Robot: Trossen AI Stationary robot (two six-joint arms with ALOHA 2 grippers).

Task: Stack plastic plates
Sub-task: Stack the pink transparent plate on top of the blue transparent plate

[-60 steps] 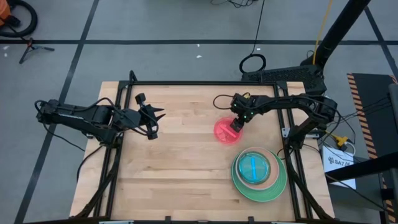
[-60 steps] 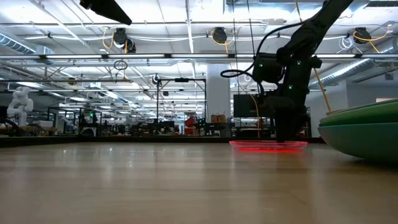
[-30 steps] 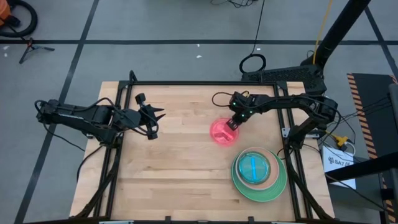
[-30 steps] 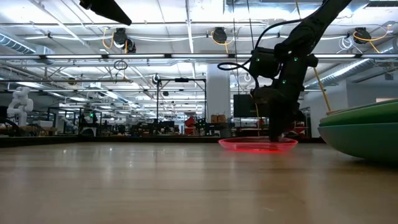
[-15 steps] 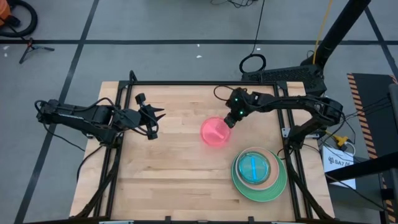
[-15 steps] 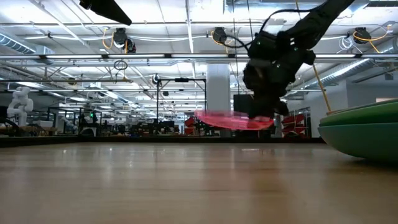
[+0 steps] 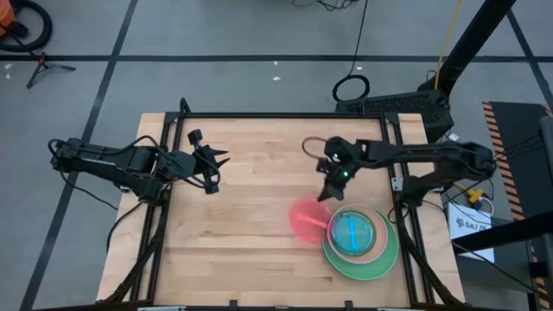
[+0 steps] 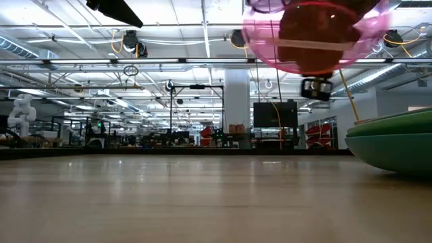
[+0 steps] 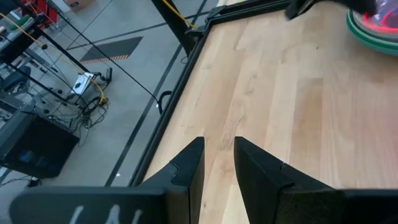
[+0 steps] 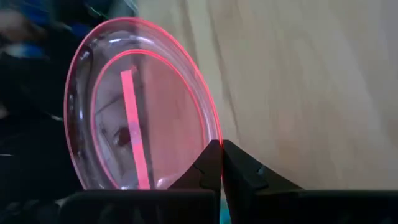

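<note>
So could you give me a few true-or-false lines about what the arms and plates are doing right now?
1. The right pincer grips the red plate by its rim. True.
2. The red plate lies flat on the table. False: it is lifted in the air.
3. The plate stack has a green plate at the bottom. True.
4. The left pincer holds a plate. False: it holds nothing, waiting at the table's left side.

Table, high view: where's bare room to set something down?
Bare wood fills the middle and near-left of the table, between the idle left gripper and the plate stack. Crowded: the near-right corner, where the right gripper carries the red plate beside the stack.
</note>
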